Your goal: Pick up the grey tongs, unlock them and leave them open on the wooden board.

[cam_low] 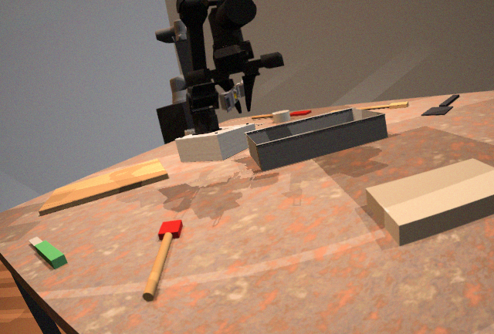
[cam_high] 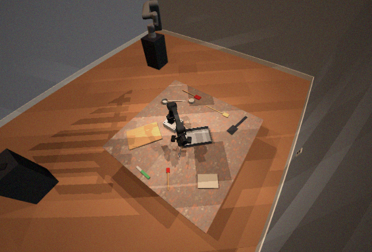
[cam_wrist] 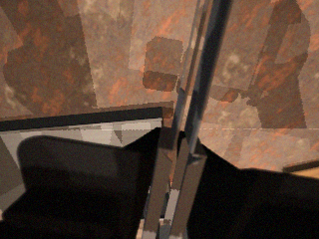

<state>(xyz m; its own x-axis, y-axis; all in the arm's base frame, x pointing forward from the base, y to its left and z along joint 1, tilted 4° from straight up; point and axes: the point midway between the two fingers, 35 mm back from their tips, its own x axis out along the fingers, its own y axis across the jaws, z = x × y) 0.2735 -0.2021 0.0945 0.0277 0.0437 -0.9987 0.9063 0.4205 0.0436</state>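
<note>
Near the table's front edge, you're seeing a red-headed mallet (cam_high: 167, 174) (cam_low: 164, 249) lying beside a green-handled tool (cam_high: 143, 173) (cam_low: 50, 253), while a beige block (cam_high: 207, 181) (cam_low: 437, 199) is resting well apart from them.
</note>
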